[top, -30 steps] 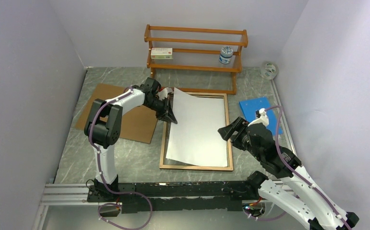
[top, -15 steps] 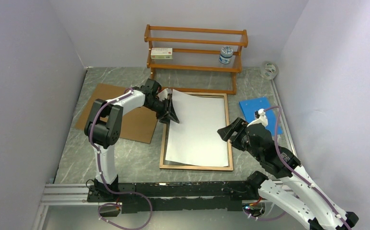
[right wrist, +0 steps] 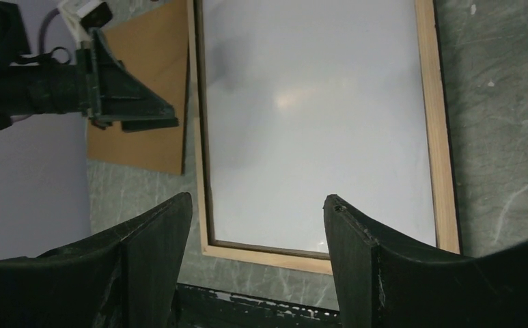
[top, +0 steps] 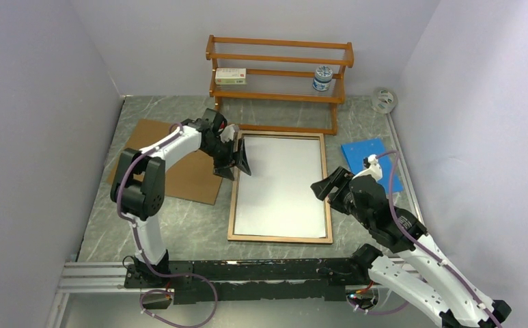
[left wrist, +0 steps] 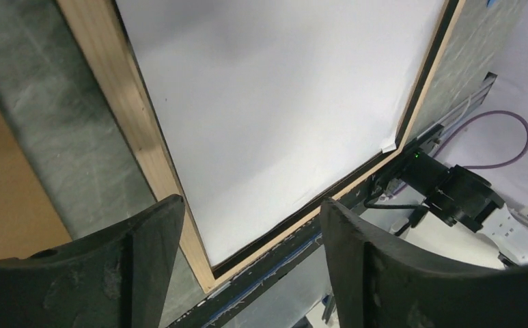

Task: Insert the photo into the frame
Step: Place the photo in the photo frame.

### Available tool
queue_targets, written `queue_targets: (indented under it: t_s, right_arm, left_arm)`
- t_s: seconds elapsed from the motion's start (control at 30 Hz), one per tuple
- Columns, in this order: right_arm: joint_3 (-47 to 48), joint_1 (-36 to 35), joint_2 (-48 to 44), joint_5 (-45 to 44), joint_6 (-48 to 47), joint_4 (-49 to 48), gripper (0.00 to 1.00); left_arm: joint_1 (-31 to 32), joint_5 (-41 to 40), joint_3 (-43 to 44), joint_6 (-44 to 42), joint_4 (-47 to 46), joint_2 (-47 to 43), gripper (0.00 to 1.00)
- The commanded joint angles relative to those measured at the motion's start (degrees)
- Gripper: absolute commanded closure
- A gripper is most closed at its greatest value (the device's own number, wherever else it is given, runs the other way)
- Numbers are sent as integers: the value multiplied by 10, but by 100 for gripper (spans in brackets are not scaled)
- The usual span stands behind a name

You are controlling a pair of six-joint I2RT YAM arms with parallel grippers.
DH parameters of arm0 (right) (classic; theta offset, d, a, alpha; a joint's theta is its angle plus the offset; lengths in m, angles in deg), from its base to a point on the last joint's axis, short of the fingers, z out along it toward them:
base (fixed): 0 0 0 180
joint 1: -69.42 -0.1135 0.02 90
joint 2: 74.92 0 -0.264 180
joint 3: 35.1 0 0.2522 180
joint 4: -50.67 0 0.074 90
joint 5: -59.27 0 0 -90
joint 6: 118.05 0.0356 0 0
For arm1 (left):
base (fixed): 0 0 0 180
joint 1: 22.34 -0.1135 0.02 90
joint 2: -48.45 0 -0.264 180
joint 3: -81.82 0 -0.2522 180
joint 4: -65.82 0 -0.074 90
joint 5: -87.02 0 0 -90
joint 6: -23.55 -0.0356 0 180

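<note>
Grey marble table (top: pixel 194 227), lavender walls (top: pixel 42 102)

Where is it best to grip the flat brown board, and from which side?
Probably the near right corner of the flat brown cardboard board, approached from the side of the wooden picture frame by the open left end effector, which hovers nearest. The board lies flat on the table, so only its thin edge offers a pinch.

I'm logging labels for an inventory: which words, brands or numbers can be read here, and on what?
No text is readable.
Small white box with red and green marks on the wooden shelf rack: print too small to read.
Blue-patterned white jar on the same rack: too small to read.
</note>
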Motion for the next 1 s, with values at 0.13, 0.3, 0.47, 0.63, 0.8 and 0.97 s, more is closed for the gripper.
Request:
queue_targets:
  t_s: [0.13,0.3,0.47,0.63,0.8,0.97]
  right_arm:
    - [6,0,51,-16,-34,-53,25]
    - [5,0,121,21,-49,-134,25]
    - [36,0,253,82,-64,-233,25]
    - [74,-7,372,162,-59,-358,26]
    - [163,-28,506,186,-71,-401,26]
    - [282,-47,617,193,-93,-375,27]
  left_arm:
    - [-6,-141,4,-15,58,-87,18]
    - [-39,-215,1,-2,60,-114,19]
    - [-115,-288,33,-3,48,-111,19]
    - [-195,-330,59,16,10,-105,19]
    - [-261,-318,41,35,-29,-107,19]
    - [-288,-244,43,32,-34,-85,19]
